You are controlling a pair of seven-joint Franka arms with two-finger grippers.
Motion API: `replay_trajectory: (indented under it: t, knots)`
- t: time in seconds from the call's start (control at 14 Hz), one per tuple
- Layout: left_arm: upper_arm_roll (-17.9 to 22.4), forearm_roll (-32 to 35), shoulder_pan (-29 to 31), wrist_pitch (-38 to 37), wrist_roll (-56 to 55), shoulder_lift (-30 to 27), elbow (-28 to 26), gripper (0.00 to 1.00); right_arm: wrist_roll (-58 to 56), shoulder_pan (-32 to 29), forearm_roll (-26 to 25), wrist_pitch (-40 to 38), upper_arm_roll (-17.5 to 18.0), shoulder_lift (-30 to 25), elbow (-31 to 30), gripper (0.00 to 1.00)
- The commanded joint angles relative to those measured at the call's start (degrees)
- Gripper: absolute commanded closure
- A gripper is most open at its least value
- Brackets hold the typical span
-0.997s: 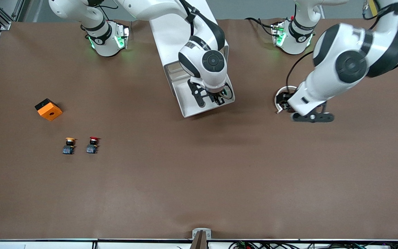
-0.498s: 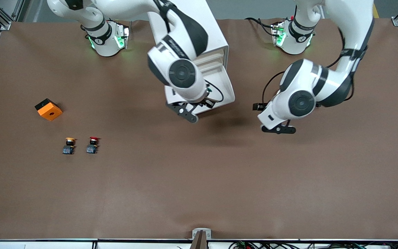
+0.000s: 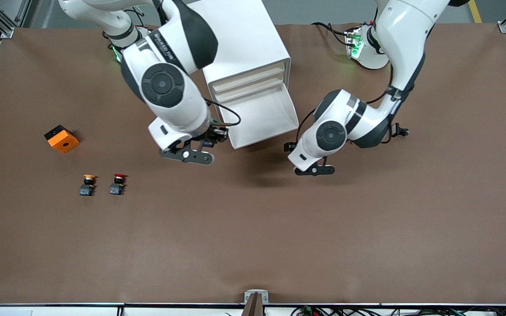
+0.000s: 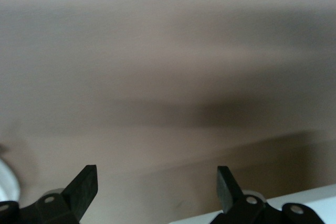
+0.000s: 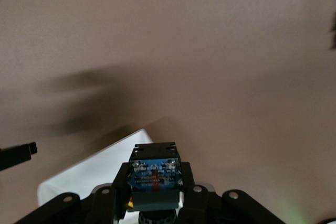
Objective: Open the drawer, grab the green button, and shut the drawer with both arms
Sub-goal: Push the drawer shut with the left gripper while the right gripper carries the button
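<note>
The white cabinet [image 3: 240, 39] stands at the robots' edge of the table. Its drawer [image 3: 259, 115] is pulled out toward the front camera, and its tray shows nothing inside. My right gripper [image 3: 211, 137] hangs just off the drawer's front corner on the right arm's side. In the right wrist view it [image 5: 156, 182] is shut on the button [image 5: 155, 178]. The button's black-and-blue body shows; its green cap is hidden. My left gripper [image 3: 290, 147] is over bare table beside the drawer's other front corner. In the left wrist view it [image 4: 156, 187] is open and empty.
An orange box [image 3: 62, 138] lies toward the right arm's end of the table. A yellow-capped button [image 3: 88, 184] and a red-capped button [image 3: 117, 183] stand side by side, nearer the front camera than the box. A corner of the drawer [image 5: 89, 177] shows in the right wrist view.
My right gripper has come up out of the drawer with the button and moved off it toward the right arm's end. My left arm has swung in toward the drawer.
</note>
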Motion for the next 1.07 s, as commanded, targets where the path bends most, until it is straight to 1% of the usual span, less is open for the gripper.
replay_trajectory:
  t: [0.0,0.14,0.36,0.5,0.64,0.71,0.93,1.0]
  knots:
    - [0.37,0.31,-2.16,2.23,-2.58,3.34,3.44,0.0,-8.41,-3.64,-1.72,1.64,0.78,-5.58,-7.04,1.0]
    - [0.29,0.4,-2.78,5.31,-4.52,4.49,3.35,0.0,-11.93,-5.57,-1.99,6.2,0.78,-10.22,-14.49,1.0]
    - [0.37,0.4,-5.32,6.2,-8.38,5.99,3.35,0.0,-21.49,-9.78,-1.99,15.69,0.78,-19.28,-30.74,1.0]
    - [0.37,0.4,-6.03,6.2,-11.28,5.99,3.27,0.0,-24.15,-12.33,-2.43,21.48,0.78,-22.71,-39.18,1.0]
    - [0.11,0.31,-7.26,5.86,-13.83,5.73,2.83,0.0,-27.58,-14.45,-2.43,27.9,0.78,-24.92,-46.67,1.0]
    - [0.11,0.31,-7.96,5.77,-14.97,5.73,2.74,0.0,-28.55,-15.24,-2.43,29.67,0.78,-25.28,-48.79,1.0]
    - [-0.24,-0.39,-9.54,5.41,-17.0,5.55,1.95,0.0,-29.35,-16.82,-2.52,30.91,0.78,-25.11,-50.39,1.0]
    - [-0.24,-0.57,-10.42,5.41,-17.79,5.55,1.51,0.0,-30.22,-17.27,-2.52,33.44,0.78,-25.02,-52.13,1.0]
